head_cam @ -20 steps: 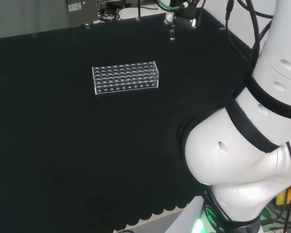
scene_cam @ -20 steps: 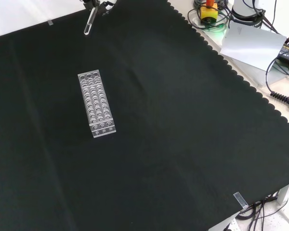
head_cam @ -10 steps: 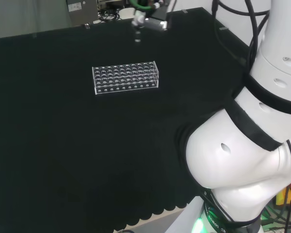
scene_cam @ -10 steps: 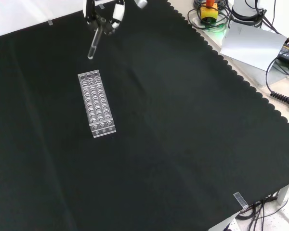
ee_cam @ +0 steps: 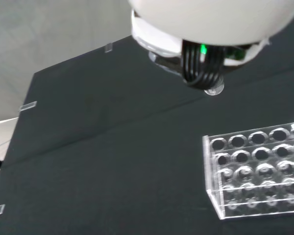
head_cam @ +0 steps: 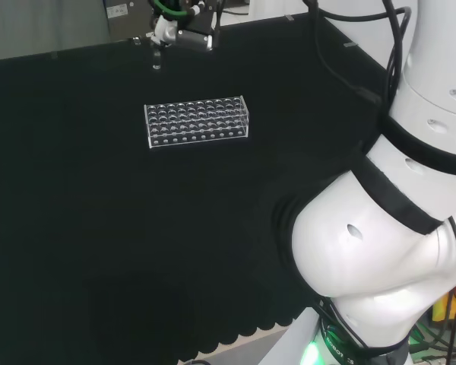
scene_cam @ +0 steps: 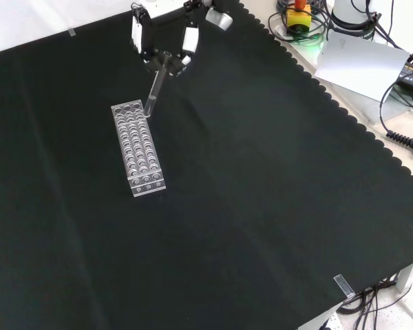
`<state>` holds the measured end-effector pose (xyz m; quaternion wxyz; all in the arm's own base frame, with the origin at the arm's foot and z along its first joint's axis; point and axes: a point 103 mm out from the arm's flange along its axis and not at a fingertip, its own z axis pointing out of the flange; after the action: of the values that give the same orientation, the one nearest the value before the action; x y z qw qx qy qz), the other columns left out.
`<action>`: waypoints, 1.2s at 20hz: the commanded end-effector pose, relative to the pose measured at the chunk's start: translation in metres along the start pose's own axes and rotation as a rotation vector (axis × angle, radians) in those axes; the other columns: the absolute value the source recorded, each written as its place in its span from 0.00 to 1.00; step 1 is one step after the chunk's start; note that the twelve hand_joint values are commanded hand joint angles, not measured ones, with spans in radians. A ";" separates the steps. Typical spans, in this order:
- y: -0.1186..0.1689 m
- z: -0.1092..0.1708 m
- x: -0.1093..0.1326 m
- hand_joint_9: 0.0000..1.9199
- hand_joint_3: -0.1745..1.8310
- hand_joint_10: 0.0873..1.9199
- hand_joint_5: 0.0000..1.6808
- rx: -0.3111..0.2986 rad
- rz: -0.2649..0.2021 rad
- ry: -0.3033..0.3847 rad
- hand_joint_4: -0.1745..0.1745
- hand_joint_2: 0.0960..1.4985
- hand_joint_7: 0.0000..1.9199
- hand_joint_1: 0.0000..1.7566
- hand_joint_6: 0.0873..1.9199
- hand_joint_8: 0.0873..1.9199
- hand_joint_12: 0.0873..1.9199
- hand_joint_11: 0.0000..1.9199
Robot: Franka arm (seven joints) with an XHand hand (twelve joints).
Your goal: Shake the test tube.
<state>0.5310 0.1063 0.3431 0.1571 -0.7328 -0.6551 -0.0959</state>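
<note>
Hand (scene_cam: 166, 42) high over the far side of the desk, fingers curled round the top of a slim clear glass test tube (scene_cam: 153, 88) — grasping it, tube hanging down and tilted slightly in the front view. I read the tube as held clear of the black cloth (scene_cam: 261, 206); its lower end sits just beside the upper end of the clear plastic test tube rack (scene_cam: 138, 146) in that view, and I cannot tell from there whether it is above the rack or only beside it. In the head view the hand (head_cam: 184, 32) is beyond the rack (head_cam: 197, 120), toward its left end, with the tube's tip (head_cam: 156, 61) well short of the holes. Wrist view: rack (ee_cam: 257, 171) close by, its visible holes looking empty, and the tube's round end (ee_cam: 214, 90) just under the dark cables.

Whether the tube holds any liquid — too hard to see.

Step in hand, as I judge it: the shake itself, tube lifted and free in the air. Next move calls for a short swing to one side and back, keeping the tube's lower end off the rack's top edge and the grasp unchanged so the glass does not slip.
</note>
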 end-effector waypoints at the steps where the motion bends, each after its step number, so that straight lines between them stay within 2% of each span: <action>1: 0.011 0.001 -0.011 0.67 0.47 0.29 0.78 0.006 0.015 0.009 0.00 0.32 0.74 0.82 0.28 0.29 0.52 0.57; 11: 0.009 -0.029 -0.119 0.67 0.47 0.29 0.78 -0.030 0.179 -0.108 0.00 0.32 0.74 0.82 0.28 0.29 0.52 0.57; 15: 0.004 -0.043 -0.154 0.67 0.47 0.29 0.78 -0.046 0.240 -0.158 0.00 0.32 0.74 0.82 0.28 0.29 0.52 0.57; 20: -0.001 -0.054 -0.183 0.67 0.47 0.29 0.78 -0.061 0.309 -0.192 0.00 0.32 0.74 0.82 0.28 0.29 0.52 0.57; 24: 0.000 -0.055 -0.183 0.67 0.48 0.29 0.78 -0.062 0.311 -0.184 0.00 0.32 0.74 0.82 0.28 0.29 0.52 0.57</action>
<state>0.5256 -0.0513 0.3411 0.1006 -0.8165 -0.5658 -0.0557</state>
